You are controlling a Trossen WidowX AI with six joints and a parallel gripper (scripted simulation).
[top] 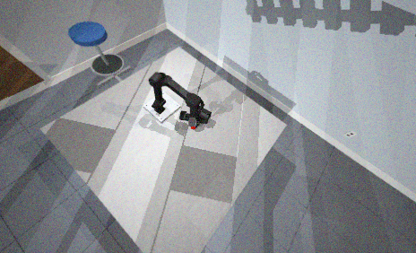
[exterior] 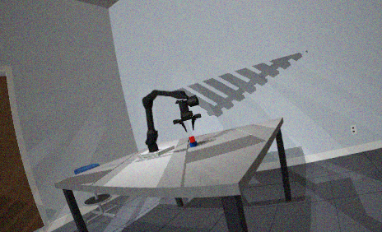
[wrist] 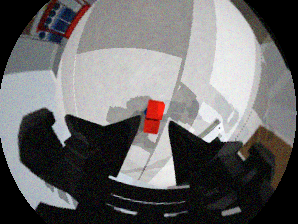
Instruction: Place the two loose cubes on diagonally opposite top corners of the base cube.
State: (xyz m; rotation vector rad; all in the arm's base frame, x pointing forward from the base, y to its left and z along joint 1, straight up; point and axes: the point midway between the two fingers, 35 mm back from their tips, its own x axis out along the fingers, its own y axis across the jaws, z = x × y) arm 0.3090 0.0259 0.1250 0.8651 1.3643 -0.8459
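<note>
Two red cubes, the farther one [wrist: 156,108] and the nearer one [wrist: 151,127], sit close together with a thin dark line between them. In the exterior view they show as one red shape [exterior: 192,139] on top of the blue base cube [exterior: 193,144]. Only a sliver of blue shows in the wrist view, left of the farther cube; the rest of the base is hidden. My gripper [exterior: 189,130] [wrist: 154,120] is open and empty, with its fingertips above the red cubes. In the top view the arm hides most of the stack, and only a red patch [top: 193,127] shows.
The arm's white mounting plate [top: 161,118] is on the table [exterior: 216,187] beside the stack. A blue stool [top: 87,33] stands off the table. Walls rise behind the table. Shadows of the arm fall around the stack.
</note>
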